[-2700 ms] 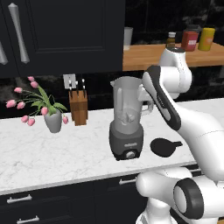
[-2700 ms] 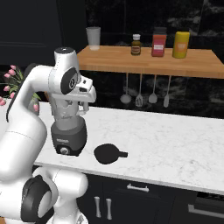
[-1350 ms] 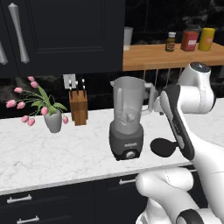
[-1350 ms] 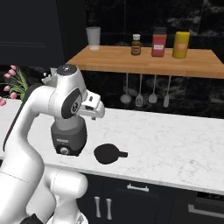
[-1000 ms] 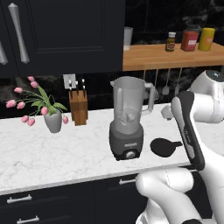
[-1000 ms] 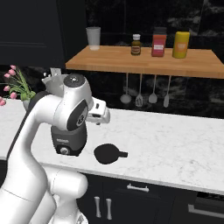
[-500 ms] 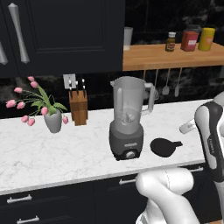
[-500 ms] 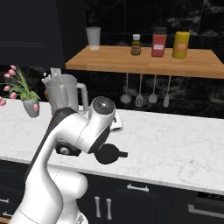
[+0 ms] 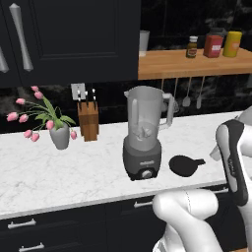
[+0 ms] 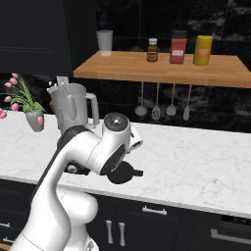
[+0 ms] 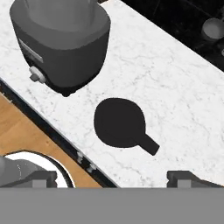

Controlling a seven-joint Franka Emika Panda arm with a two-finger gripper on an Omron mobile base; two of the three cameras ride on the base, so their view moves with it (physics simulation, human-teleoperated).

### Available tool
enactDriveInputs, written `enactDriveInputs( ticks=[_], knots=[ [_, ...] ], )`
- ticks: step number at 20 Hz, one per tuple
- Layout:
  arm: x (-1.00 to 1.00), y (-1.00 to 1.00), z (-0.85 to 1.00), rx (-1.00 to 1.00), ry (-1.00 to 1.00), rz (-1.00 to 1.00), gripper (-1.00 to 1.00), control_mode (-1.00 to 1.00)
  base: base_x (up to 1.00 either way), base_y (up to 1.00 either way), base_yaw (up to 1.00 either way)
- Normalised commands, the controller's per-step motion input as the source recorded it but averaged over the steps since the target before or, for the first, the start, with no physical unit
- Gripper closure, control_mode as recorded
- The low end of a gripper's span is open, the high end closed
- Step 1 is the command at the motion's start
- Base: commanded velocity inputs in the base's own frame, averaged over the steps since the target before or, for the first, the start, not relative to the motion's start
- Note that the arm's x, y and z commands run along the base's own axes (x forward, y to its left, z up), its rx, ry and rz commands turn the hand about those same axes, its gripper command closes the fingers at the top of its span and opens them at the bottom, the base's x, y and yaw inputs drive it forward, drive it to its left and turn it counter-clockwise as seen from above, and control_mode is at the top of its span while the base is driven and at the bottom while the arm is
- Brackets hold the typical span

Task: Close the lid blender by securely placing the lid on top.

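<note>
Hand view, looking down on the white marble counter [image 11: 175, 87]: the lid [image 11: 119, 122], a flat black disc, lies flat on the stone with its short tab pointing away from the blender [image 11: 61, 39], just beside the dark grey motor base yet not touching it. Bare marble surrounds the lid on every side. It sits close to the counter's near edge, beyond which the wooden floor [image 11: 22, 131] shows. The two dark fingertips [image 11: 41, 177] of the gripper [image 11: 113, 178] rise at the bottom of this view, set wide apart with nothing between them — the jaws are open and well above the lid.

Left base view: the blender [image 9: 143, 133] stands upright near the middle of the counter [image 9: 59, 172], its clear jar uncovered at the mouth and its handle on the right side. The lid [image 9: 184, 165] rests to the right of the base, near the front edge. To the left, well apart from the blender, stand a wooden knife block [image 9: 87, 119] and a grey vase of pink flowers [image 9: 58, 133]; the stretch of counter between knife block and blender is open.

Right base view: the lid [image 10: 125, 172] is partly hidden behind the white arm [image 10: 93, 152]. To the right, the marble runs bare to the frame's edge — beneath a wooden shelf [image 10: 162, 68] carrying jars, with utensils [image 10: 162, 105] hanging below it.
</note>
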Motion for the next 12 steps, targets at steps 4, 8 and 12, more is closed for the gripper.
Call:
enactDriveInputs(
  ticks=[4, 8, 12],
  knots=[
    [-0.01, -0.18, -0.20, -0.34, 0.00, 0.02, -1.00, -1.00, 0.00, 0.00, 0.00],
    [0.00, -0.21, -0.13, -0.29, 0.00, 0.08, -1.00, -1.00, 0.00, 0.00, 0.00],
    [0.00, -0.20, -0.06, -0.23, 0.00, 0.18, -1.00, -1.00, 0.00, 0.00, 0.00]
  ],
)
